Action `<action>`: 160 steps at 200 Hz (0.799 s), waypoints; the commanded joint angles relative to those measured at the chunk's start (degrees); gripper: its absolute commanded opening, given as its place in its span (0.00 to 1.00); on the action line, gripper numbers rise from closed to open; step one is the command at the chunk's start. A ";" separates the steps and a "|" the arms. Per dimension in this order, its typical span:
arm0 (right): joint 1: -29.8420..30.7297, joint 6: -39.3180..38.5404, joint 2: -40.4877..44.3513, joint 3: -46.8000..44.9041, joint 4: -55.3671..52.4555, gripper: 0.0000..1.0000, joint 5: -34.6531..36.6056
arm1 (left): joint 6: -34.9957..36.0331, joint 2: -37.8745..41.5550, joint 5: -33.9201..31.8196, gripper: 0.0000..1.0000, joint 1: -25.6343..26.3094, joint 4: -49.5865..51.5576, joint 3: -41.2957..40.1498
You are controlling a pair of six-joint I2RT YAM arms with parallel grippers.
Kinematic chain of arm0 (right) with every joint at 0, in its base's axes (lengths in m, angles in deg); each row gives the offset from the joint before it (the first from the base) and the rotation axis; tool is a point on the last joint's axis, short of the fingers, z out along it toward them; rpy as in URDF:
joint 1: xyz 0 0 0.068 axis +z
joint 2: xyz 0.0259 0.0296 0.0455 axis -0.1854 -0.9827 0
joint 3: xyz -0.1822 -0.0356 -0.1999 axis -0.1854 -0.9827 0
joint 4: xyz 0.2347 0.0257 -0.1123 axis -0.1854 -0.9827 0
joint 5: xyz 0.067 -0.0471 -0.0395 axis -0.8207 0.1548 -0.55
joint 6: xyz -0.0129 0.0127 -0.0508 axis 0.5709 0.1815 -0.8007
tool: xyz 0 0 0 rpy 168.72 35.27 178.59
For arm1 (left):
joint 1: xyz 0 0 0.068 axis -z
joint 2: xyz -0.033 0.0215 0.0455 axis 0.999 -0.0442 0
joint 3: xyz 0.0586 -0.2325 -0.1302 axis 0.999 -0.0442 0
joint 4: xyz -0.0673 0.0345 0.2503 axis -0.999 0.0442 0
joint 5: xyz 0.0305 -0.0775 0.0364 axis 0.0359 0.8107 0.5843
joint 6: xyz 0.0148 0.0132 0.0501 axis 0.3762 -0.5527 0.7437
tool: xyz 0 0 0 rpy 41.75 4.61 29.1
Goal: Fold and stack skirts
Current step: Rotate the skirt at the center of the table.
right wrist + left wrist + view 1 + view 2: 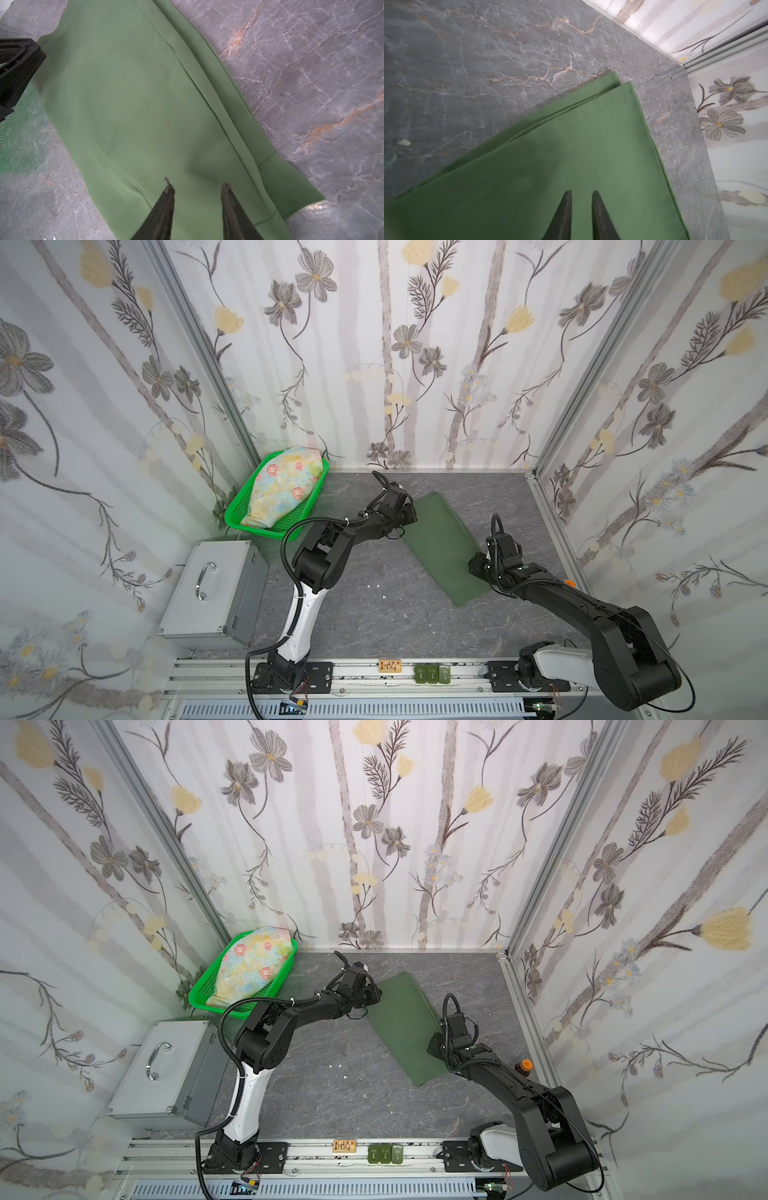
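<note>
Olive skirt folded, floral skirt in basket

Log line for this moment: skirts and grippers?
green skirt: on table, under left gripper and open right gripper | flowered skirt: in basket

Robot laboratory booth: floral-wallpapered panels in aluminium framing, marble-patterned counter, rail-mounted robot arms.

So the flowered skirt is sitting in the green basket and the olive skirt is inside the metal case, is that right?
Not quite. The olive skirt lies folded on the grey table, not inside the metal case, which is shut; both top views show it. The flowered skirt is in the green basket, as you said.
</note>
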 commanded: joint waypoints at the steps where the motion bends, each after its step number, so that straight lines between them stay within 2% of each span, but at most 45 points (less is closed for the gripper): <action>1: 0.14 -0.06 0.85 0.71 1.19 0.39 -0.89 | 1.53 -1.80 -2.02 0.14 0.02 8.62 2.91; 37: 0.09 0.09 3.80 1.32 0.09 0.39 -1.27 | 2.05 -2.21 -5.60 0.10 -0.09 16.13 3.83; 66: 0.09 -0.07 5.75 1.54 -1.18 0.40 -1.48 | 1.63 -0.39 -7.64 0.07 -0.39 19.22 0.75; 95: 0.00 -0.61 7.24 0.60 -2.12 0.41 -2.05 | -0.83 4.50 -8.01 0.05 -1.15 19.98 -7.08; 160: 0.07 -1.36 8.83 -2.81 -2.87 0.46 -2.53 | -9.50 22.52 -6.29 0.04 -1.18 19.99 -30.16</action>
